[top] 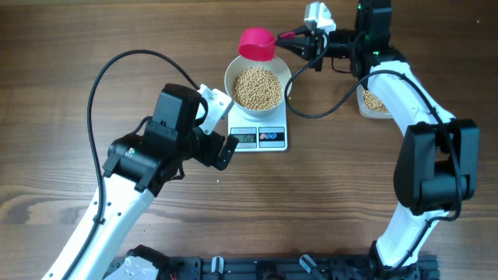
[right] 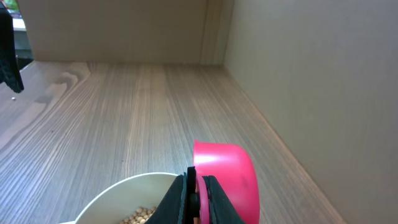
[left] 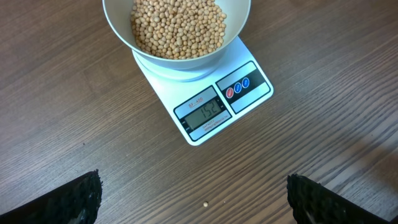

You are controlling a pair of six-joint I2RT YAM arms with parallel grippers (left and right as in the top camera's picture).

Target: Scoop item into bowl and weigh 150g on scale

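Fingers (left: 78, 198) of the left gripper (left: 194, 196) stand wide apart, empty, before the scale (left: 211, 104). On it, the bowl (left: 121, 34) holds the beans (left: 177, 28): loose, rolling, likely best scooped. Beyond, the right gripper (right: 199, 194) clamps the pink scoop (right: 229, 177) handle.

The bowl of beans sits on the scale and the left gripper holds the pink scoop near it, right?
No: the right gripper holds the scoop, as the right wrist view shows; the left gripper is open and empty. The bowl of beans does sit on the scale.
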